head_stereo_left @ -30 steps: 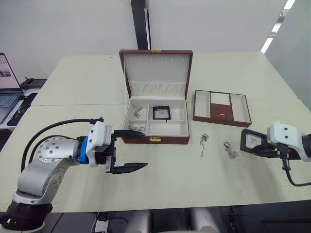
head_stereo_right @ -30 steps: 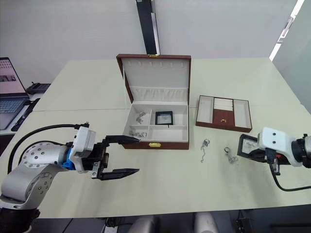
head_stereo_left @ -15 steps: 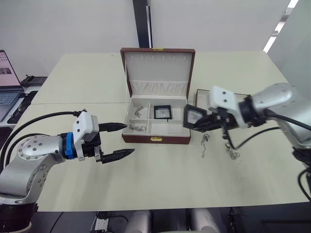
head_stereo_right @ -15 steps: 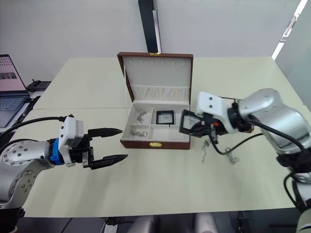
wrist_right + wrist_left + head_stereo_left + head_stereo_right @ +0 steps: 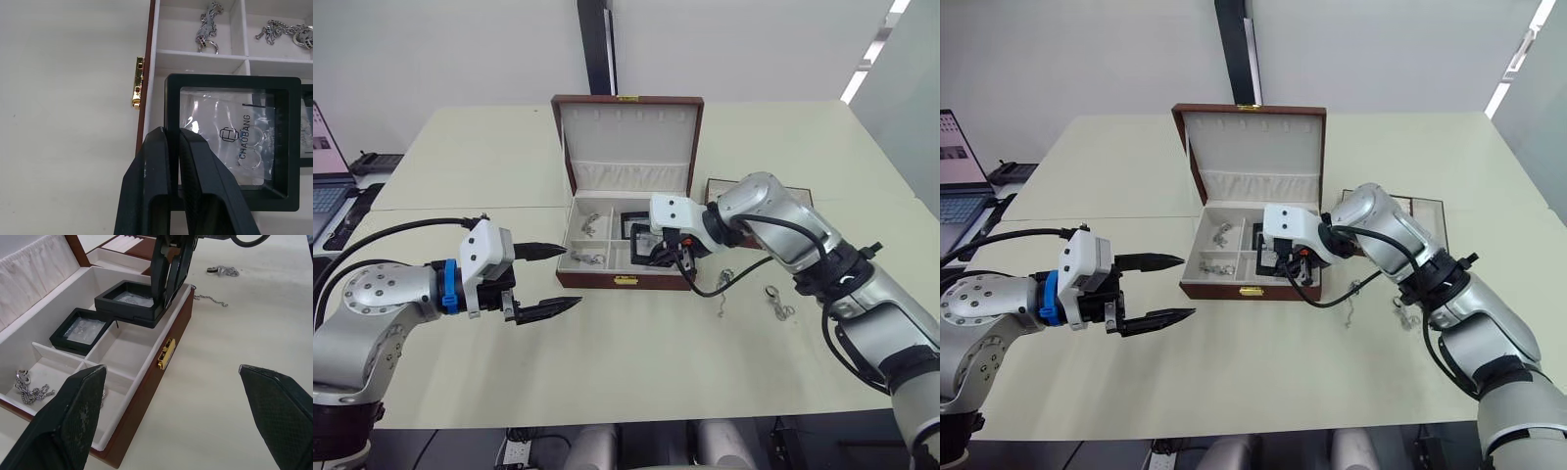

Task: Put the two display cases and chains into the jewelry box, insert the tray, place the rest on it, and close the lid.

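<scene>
The jewelry box [image 5: 625, 276] stands open at mid-table, its lid [image 5: 628, 137] upright. My right gripper [image 5: 658, 251] is shut on the rim of one display case [image 5: 234, 142], holding it level just above the box's front right compartment. The other display case [image 5: 80, 330] lies in the compartment behind it. Chains [image 5: 208, 27] rest in the left compartments. My left gripper [image 5: 558, 278] hangs open and holds nothing, left of the box's front. The tray [image 5: 1425, 208] sits right of the box, mostly hidden behind my right arm.
On the table right of the box lie a thin silvery chain [image 5: 724, 289] and a ring-topped short chain [image 5: 776, 302]. A laptop [image 5: 328, 191] sits at the far left edge. The box's gold clasp [image 5: 138, 81] faces me.
My right arm has swung from the table's right side over to the box, carrying the display case above the front right compartment. The left gripper has drawn back slightly to the left.
</scene>
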